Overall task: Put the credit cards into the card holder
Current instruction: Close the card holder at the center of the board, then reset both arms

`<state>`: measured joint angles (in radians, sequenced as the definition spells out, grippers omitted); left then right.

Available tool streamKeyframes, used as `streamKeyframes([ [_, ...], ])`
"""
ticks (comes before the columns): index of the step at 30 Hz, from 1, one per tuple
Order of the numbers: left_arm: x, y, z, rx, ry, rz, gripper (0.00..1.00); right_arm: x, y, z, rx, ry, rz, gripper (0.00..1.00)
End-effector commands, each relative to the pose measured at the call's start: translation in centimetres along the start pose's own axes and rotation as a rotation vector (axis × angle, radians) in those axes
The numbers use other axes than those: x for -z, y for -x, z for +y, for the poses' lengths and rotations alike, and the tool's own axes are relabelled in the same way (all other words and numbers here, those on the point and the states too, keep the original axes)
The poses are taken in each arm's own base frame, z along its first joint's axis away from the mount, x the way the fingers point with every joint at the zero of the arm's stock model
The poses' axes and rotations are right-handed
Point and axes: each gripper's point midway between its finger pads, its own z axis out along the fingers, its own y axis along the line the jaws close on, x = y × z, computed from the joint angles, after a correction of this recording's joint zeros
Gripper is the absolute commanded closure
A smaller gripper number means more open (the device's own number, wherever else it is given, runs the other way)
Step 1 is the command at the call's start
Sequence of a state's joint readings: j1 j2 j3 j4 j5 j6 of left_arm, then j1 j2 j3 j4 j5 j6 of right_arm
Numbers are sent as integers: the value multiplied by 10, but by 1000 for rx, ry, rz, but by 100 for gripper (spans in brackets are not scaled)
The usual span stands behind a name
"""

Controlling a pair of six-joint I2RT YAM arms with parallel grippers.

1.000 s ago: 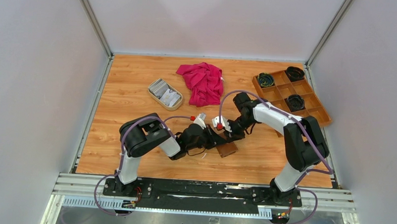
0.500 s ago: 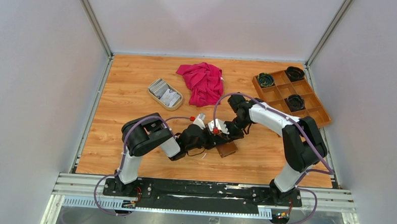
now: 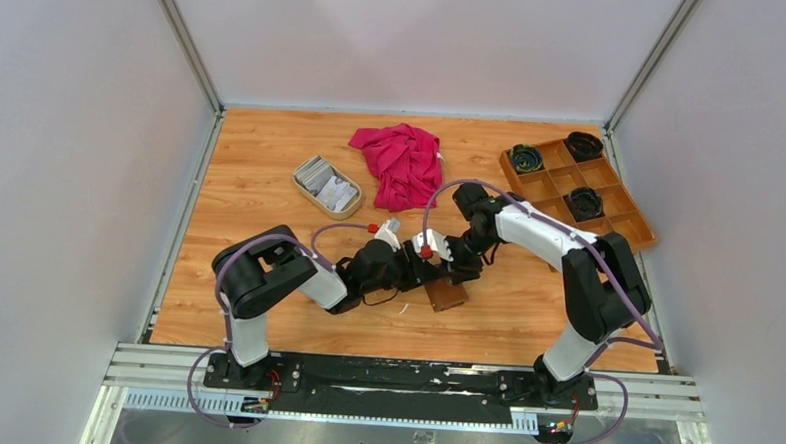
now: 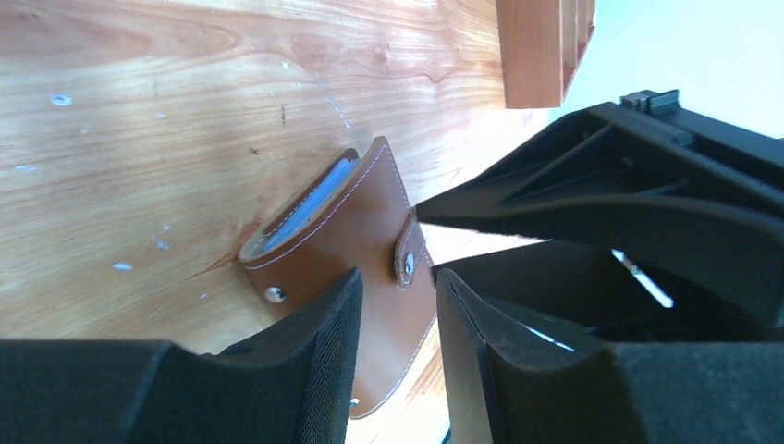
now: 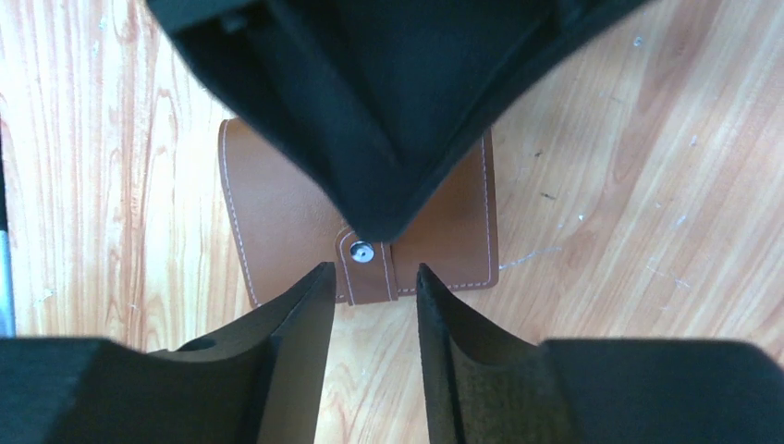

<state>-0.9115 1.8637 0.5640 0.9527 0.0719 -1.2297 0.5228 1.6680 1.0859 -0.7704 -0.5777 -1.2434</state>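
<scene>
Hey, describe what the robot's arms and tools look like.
The left arm and right arm have white links, black joints and looping purple cables. Small red dots mark the wrists. The left tool and right tool each have two black wedge-shaped fingers.

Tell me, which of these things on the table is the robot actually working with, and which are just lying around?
Part of the job:
- credit cards, piled in a dish
- brown card holder, folded, lying between the two arms

Just lying about:
- beige dish, which only holds the cards
- red cloth
- wooden compartment tray with three dark round items
</scene>
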Motion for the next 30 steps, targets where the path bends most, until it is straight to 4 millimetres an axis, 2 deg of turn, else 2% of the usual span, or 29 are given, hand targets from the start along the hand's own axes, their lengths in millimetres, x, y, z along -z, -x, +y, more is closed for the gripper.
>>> streamKeyframes([
  [1, 14, 4, 28, -93, 127, -5, 58, 27, 15, 1, -42, -38, -56, 56],
  [8, 30, 17, 23, -203, 127, -35, 57, 55, 30, 3, -79, -85, -111, 52],
  [14, 65, 38, -4, -430, 93, -69, 56, 94, 49, 2, -213, -157, -170, 48],
  [17, 93, 59, -15, -553, 125, -131, 41, 116, 52, 1, -261, -220, -215, 45],
  [19, 118, 77, -33, -632, 123, -194, 25, 133, 50, -1, -289, -271, -256, 41],
  [23, 159, 107, -49, -738, 159, -260, 1, 169, 42, -4, -352, -383, -347, 32],
  [29, 210, 142, -76, -815, 255, -286, 0, 209, 32, -2, -439, -524, -398, 18],
  [30, 216, 146, -81, -829, 267, -278, 0, 215, 32, -2, -452, -541, -410, 6],
])
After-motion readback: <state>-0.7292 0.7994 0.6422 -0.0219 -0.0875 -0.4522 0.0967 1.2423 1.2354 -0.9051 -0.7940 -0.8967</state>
